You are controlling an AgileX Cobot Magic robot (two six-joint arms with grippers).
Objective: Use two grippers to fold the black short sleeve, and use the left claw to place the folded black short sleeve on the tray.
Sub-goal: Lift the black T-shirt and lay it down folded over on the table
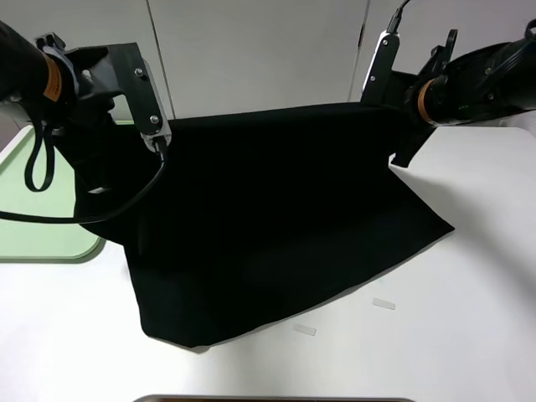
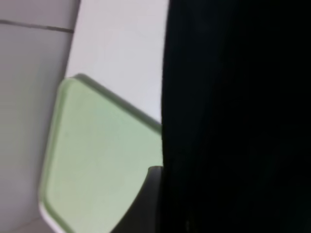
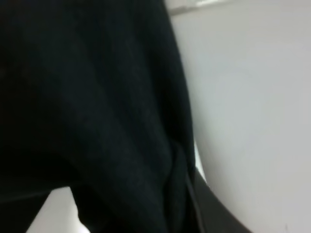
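Observation:
The black short sleeve hangs as a wide sheet from its raised top edge, with its lower part lying on the white table. My left gripper is shut on the upper left corner, its jaws buried in the cloth. The right gripper is shut on the upper right corner, where a sleeve dangles below. The left wrist view shows one dark finger beside the black cloth, over the pale green tray. A dark finger also shows against the fabric in the right wrist view. The tray lies at the table's left edge, partly behind the shirt.
Two small pale tape marks lie on the white table in front of the shirt's hem. A grey panelled wall stands behind the table. A loop of black cable hangs under the left arm.

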